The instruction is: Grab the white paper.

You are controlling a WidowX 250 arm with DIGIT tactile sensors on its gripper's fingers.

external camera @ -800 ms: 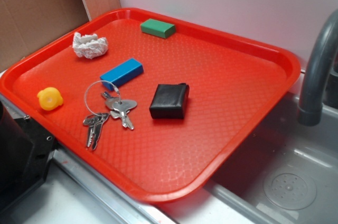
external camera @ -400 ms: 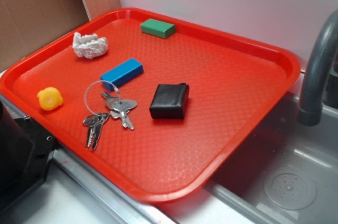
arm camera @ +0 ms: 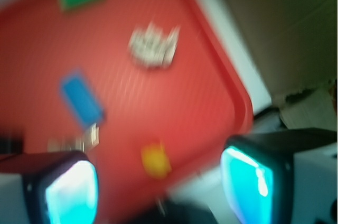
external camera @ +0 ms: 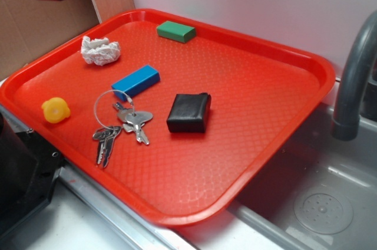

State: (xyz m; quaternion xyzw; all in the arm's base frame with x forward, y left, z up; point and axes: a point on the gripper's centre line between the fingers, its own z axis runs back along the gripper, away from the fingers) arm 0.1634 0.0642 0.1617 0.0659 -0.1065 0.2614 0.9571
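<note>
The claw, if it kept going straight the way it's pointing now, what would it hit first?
Probably the red tray: between the open claw fingers lie the yellow toy and, farther on, the white paper. Blur leaves depth unclear.

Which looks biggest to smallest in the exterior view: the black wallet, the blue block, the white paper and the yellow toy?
1. Black wallet
2. Blue block
3. White paper, close to the blue block in size and lying farther from the camera, so that order is unsure
4. Yellow toy, clearly smallest
</note>
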